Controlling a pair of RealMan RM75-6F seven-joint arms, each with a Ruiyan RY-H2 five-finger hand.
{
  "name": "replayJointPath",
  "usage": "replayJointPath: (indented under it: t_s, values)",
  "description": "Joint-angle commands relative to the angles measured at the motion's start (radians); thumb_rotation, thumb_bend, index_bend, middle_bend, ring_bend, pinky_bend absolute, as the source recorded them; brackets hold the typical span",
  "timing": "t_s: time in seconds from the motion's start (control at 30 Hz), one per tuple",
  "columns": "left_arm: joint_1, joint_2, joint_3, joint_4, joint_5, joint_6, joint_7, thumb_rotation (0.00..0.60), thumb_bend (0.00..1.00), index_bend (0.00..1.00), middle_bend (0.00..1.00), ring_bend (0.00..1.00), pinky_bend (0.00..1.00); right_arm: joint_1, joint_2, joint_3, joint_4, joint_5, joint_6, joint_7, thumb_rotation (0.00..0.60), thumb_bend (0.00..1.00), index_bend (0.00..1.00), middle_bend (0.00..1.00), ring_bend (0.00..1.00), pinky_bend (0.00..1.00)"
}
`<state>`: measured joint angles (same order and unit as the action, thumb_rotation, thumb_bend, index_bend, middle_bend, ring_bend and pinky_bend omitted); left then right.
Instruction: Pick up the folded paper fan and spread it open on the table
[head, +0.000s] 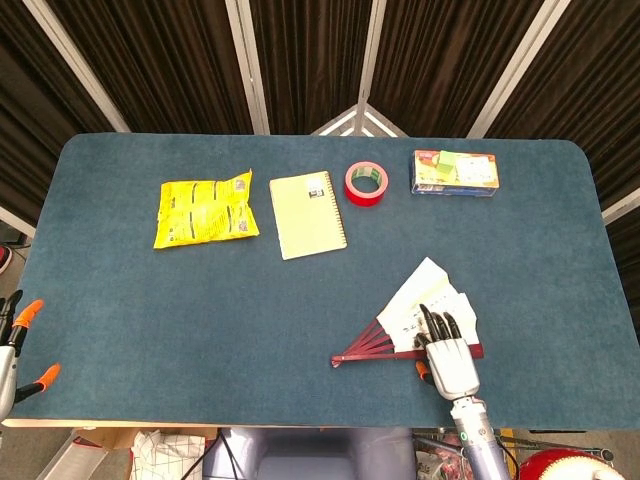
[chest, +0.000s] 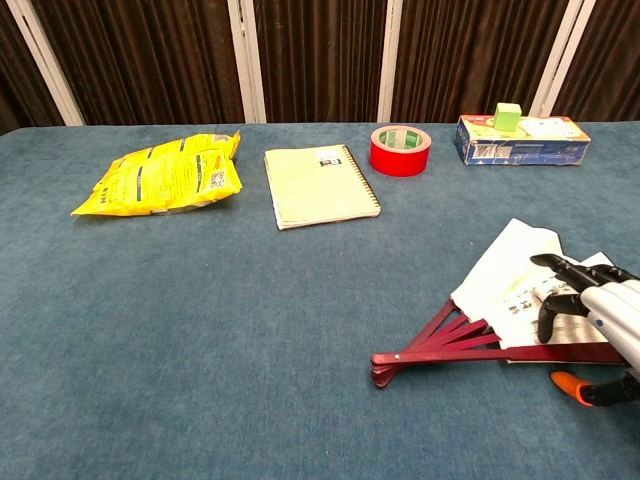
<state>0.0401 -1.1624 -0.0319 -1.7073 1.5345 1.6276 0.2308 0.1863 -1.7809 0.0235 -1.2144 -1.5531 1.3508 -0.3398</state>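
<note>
The paper fan (head: 417, 297) lies partly spread near the table's front right, white leaf pointing away and red ribs (head: 366, 346) converging to the left. In the chest view the fan (chest: 497, 277) shows its ribs (chest: 440, 342) fanned out. My right hand (head: 447, 352) lies over the fan's near edge with its dark fingers stretched onto the paper. The chest view shows that right hand (chest: 590, 305) with fingertips curved down on the leaf and the orange-tipped thumb off the near side of the lowest rib. My left hand (head: 14, 345) sits at the front left table edge, fingers apart, holding nothing.
Along the back of the blue table (head: 200, 320) lie a yellow snack bag (head: 204, 211), a pale yellow spiral notebook (head: 308, 213), a red tape roll (head: 365, 183) and a blue box (head: 454, 172). The table's front edge runs just behind my right wrist.
</note>
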Motion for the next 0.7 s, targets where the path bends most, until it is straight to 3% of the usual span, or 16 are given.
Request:
replayJointPath:
  t_s: [0.03,0.27,0.7]
  values:
    - [0.0,0.0,0.0,0.0,0.0,0.0,0.001,0.6,0.22,0.16,0.0,0.0,0.05,0.005,-0.001,0.004,0.002,0.005,-0.005,-0.002,0.6,0.31,0.51,0.08,0.15,0.14]
    - [-0.001,-0.002,0.0,0.0,0.001,0.0,0.004,0.6,0.23,0.16,0.0,0.0,0.05,0.018,-0.002,0.01,0.001,0.006,-0.005,0.01,0.6,0.32,0.6,0.09,0.17,0.14]
    - [-0.002,-0.005,0.002,0.0,0.002,-0.002,0.01,0.6,0.23,0.17,0.0,0.0,0.05,0.04,0.036,0.02,-0.045,0.007,-0.005,0.018,0.6,0.41,0.74,0.12,0.19,0.15]
